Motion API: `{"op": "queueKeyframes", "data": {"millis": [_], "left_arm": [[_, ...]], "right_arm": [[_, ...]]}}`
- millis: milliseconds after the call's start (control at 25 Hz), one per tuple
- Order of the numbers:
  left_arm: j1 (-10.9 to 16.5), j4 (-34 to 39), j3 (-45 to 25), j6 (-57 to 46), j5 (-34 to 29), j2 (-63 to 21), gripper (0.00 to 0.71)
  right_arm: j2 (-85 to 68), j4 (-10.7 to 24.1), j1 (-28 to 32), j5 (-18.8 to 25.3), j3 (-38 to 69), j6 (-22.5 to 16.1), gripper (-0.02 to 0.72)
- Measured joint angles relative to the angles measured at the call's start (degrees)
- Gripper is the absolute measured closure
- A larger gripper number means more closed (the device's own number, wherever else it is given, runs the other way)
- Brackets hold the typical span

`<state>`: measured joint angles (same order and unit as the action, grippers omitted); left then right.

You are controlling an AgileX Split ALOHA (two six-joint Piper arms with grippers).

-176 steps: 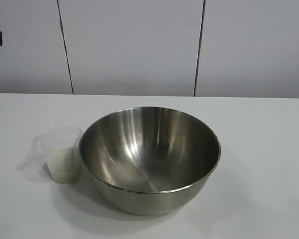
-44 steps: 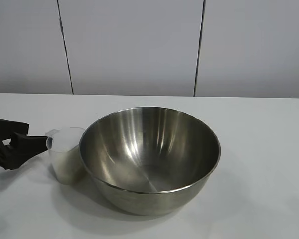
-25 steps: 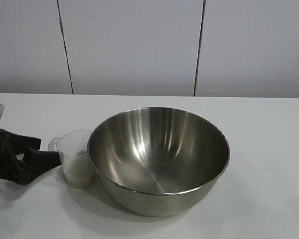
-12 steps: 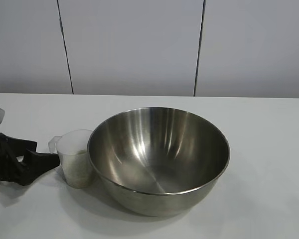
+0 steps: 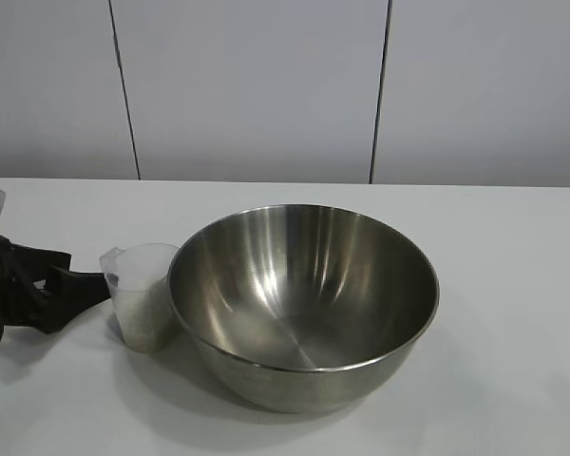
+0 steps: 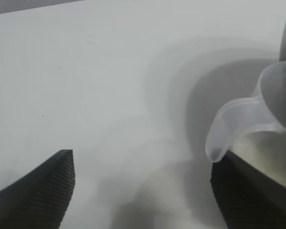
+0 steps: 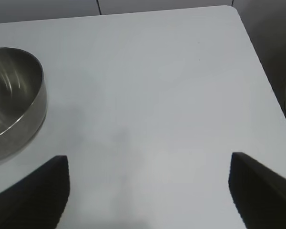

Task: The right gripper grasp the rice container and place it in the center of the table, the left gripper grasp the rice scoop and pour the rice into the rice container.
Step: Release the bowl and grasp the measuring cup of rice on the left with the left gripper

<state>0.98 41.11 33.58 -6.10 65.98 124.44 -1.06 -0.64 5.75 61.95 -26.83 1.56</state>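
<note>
rice scoop [image 5: 141, 296] touching rice container [image 5: 304, 302]; left gripper [image 5: 81, 288] at its handle, spread

Backdrop: pale grey flat wall panels [image 5: 252, 90], matte, split by two thin dark vertical seams [image 5: 123, 90]. Foreground: plain white flat surface [image 5: 513, 285], meeting the panels along a straight horizontal edge; one rounded corner. Lighting soft and even, shadows faint.
</note>
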Motion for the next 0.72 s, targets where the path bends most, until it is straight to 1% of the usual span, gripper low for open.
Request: {"op": "queueKeyframes", "data": {"millis": [200,720], "left_arm": [[0.0,1.5,0.6,-0.4,0.1,0.0,0.141],[0.0,1.3,1.2,-3.5,0.0,0.0,0.142]], "right_arm": [[0.0,0.0,0.0,0.0,0.0,0.0,0.083],[0.0,0.0,0.0,0.0,0.0,0.0,0.083]]}}
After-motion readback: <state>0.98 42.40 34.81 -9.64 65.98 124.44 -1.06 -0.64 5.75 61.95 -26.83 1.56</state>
